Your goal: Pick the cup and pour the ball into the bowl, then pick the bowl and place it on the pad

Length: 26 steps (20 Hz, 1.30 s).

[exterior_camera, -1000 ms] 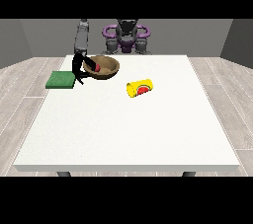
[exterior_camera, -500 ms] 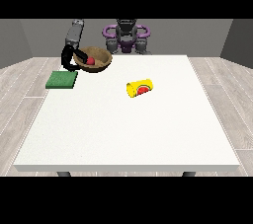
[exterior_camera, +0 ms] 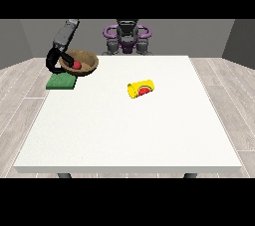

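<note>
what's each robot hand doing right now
Robot hand at the view's left: shut on the bowl, ball inside.
Robot hand at the view's right: not in view.

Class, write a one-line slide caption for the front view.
Hand at the view's left holds the bowl with the ball beside the pad; cup lies on its side.

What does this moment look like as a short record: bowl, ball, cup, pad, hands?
bowl: brown bowl, held up by the hand at the view's left, tilted, next to the pad
ball: red ball, inside the bowl
cup: yellow cup, lying on its side near the middle of the white table, apart from the bowl
pad: green pad, flat at the table's left edge, nothing resting on it yet
other hand: not visible
stage: pour done, bowl not yet placed
</note>
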### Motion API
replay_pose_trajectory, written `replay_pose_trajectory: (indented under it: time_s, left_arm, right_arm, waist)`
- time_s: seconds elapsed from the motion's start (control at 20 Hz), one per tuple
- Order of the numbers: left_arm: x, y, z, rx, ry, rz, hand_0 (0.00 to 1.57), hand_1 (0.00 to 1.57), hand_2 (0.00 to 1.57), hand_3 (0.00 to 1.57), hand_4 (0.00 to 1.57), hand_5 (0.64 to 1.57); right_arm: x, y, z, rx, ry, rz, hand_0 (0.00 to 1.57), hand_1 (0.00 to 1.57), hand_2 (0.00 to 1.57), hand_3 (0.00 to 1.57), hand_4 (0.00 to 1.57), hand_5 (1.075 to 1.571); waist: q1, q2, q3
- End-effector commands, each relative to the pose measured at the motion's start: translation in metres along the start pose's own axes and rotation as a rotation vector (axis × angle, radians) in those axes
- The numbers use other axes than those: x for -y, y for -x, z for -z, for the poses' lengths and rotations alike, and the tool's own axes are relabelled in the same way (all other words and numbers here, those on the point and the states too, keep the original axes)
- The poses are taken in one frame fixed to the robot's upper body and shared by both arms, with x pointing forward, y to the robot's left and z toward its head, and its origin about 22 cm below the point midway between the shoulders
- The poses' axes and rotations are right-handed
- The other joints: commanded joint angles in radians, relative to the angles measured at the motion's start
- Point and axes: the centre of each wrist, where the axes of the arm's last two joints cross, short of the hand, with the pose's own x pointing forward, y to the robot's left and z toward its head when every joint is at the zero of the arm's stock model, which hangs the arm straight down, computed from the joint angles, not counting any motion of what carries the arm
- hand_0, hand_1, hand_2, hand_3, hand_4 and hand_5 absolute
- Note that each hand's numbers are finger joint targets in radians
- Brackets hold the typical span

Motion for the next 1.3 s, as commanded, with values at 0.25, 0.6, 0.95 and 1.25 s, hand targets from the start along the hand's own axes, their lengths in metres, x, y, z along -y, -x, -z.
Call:
replay_pose_trajectory:
  time_s: [0.25, 0.6, 0.95, 1.25]
  left_arm:
    - [-0.01, -0.028, -0.001, 0.098, -0.002, 0.032, 0.0, 0.0, 0.0, 0.0, 0.0, 1.536]
    - [0.015, -0.072, 0.018, 0.168, 0.019, 0.015, 0.0, 0.0, 0.0, 0.0, 0.13, 1.533]
    - [0.003, -0.069, 0.006, 0.153, 0.009, -0.002, 0.0, 0.0, 0.0, 0.0, 0.0, 1.535]
    - [-0.004, -0.033, -0.002, 0.046, -0.007, 0.018, 0.0, 0.0, 0.0, 0.0, 0.0, 1.532]
  right_arm:
    - [0.09, 0.015, 0.005, 0.087, 0.071, 0.109, 1.57, 1.57, 1.57, 1.11, 1.3, 1.537]
    - [0.101, 0.025, 0.012, 0.12, 0.136, 0.047, 1.57, 1.57, 1.57, 0.39, 1.3, 1.547]
    - [0.147, 0.036, -0.002, 0.103, 0.103, 0.035, 1.57, 1.57, 1.57, 0.68, 1.25, 1.564]
    - [0.134, 0.006, 0.011, 0.057, 0.055, 0.001, 1.57, 1.57, 1.57, 1.03, 1.23, 1.569]
  waist:
    - [0.027, 0.093, 0.0008]
    - [0.05, 0.162, 0.0023]
    - [0.039, 0.131, 0.0006]
    - [0.018, 0.029, -0.0015]
